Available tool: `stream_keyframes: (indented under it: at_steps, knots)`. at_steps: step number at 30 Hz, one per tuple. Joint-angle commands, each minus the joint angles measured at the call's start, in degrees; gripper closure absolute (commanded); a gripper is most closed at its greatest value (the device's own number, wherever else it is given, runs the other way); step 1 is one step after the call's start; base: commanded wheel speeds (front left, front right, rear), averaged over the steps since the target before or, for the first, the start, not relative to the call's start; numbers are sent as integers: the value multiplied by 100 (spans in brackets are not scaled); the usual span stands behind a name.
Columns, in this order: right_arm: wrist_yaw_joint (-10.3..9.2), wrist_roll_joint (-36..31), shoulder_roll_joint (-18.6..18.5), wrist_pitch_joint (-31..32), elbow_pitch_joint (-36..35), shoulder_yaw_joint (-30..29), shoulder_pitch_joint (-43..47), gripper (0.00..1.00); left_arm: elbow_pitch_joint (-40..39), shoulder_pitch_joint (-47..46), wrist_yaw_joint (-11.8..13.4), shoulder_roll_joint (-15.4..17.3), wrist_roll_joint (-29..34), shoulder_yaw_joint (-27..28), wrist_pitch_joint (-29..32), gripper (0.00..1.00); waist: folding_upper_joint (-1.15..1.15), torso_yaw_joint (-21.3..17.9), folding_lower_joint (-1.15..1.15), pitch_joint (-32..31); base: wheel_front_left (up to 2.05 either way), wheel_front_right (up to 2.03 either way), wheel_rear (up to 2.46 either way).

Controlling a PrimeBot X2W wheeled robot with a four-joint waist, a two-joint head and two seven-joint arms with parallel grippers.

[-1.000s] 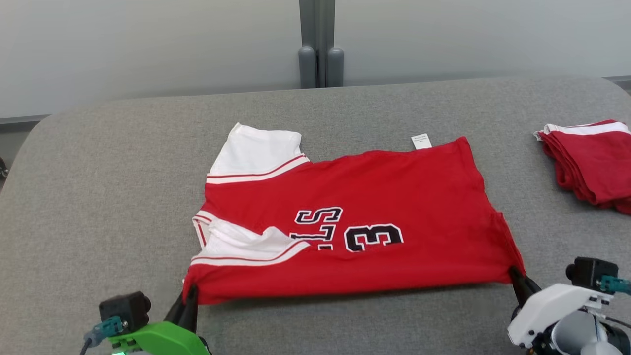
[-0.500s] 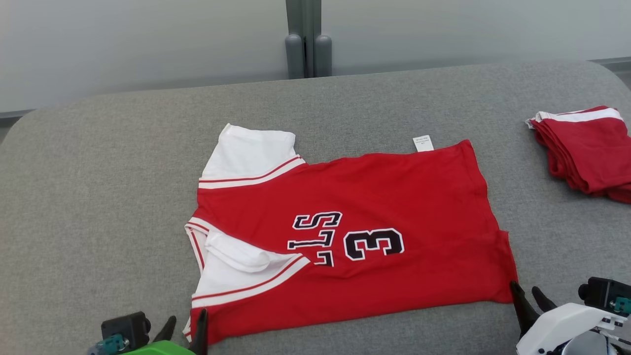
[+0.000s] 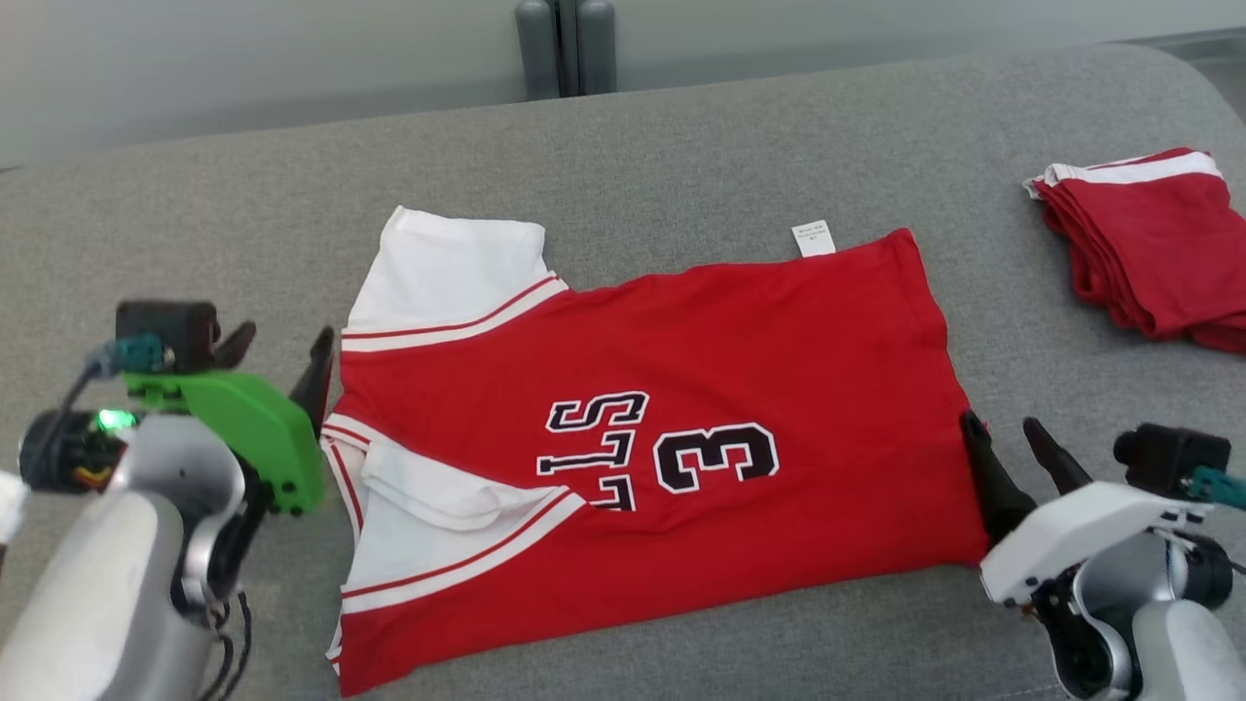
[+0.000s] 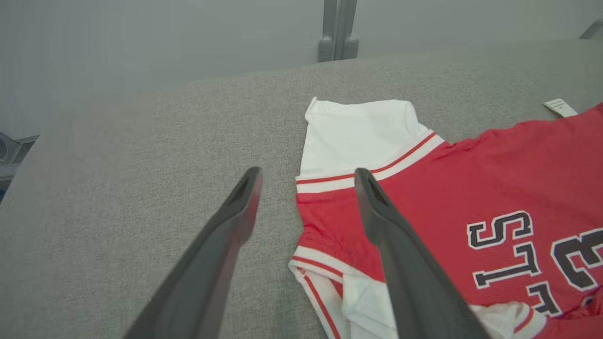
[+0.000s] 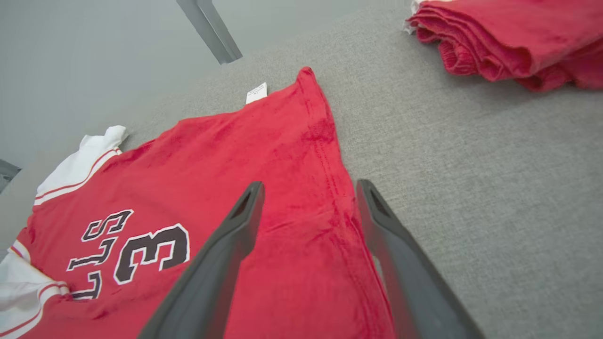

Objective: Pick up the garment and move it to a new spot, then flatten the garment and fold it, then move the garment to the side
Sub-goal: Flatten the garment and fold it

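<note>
The garment (image 3: 681, 389) is a red jersey with white sleeves and a black "3". It lies spread flat, folded lengthwise, on the grey table (image 3: 681, 127). My left gripper (image 3: 280, 350), with its green housing, hovers open beside the jersey's left edge by the far white sleeve. In the left wrist view the left gripper (image 4: 307, 174) straddles that edge of the garment (image 4: 447, 188), holding nothing. My right gripper (image 3: 1003, 433) stands open at the jersey's right hem. In the right wrist view the right gripper (image 5: 310, 188) has one finger over the garment (image 5: 212, 155) and one over the table.
A stack of folded red garments (image 3: 1139, 243) sits at the table's far right, also seen as the red stack (image 5: 509, 37) in the right wrist view. A grey post (image 3: 565, 44) stands behind the table's far edge. Bare grey surface surrounds the jersey.
Both grippers went from shut on the jersey's near corners to open, letting it drop flat. The left gripper moved up along the left edge, the right along the right hem. The camera tilted down.
</note>
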Motion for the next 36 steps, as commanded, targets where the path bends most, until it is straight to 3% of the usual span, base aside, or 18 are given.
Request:
stream_keyframes:
  at_steps: [1, 11, 16, 26, 32, 36]
  knots:
    - [-6, -42, -11, -6, -23, 88, -204, 0, 190, -380, -101, 69, 28, -44, 117, 0, 0, -261, 0, 400, 0, 0, 0]
    - [-6, 66, -8, -264, 590, 1062, -1695, 0, 1796, -2617, -564, 206, -32, -146, 964, 0, 0, -916, 0, 1296, 0, 0, 0]
    - [-6, 157, -6, -524, 980, 1412, -2308, 0, 2468, -3175, -606, 351, 52, -187, 1171, 0, 0, -1170, 0, 1553, 0, 0, 0]
    - [-6, 213, -5, -833, 1482, 1740, -2815, 0, 3344, -3465, -652, 477, -123, -121, 1325, 0, 0, -1424, 0, 1701, 0, 0, 0]
    - [-6, 215, -5, -903, 1606, 1779, -2908, 0, 3640, -3417, -505, 522, -161, -60, 1314, 0, 0, -1486, 0, 1709, 0, 0, 0]
    - [-6, 168, -8, -893, 1643, 1759, -2974, 0, 3703, -3409, -569, 428, -277, -27, 1300, 0, 0, -1481, 0, 1715, 0, 0, 0]
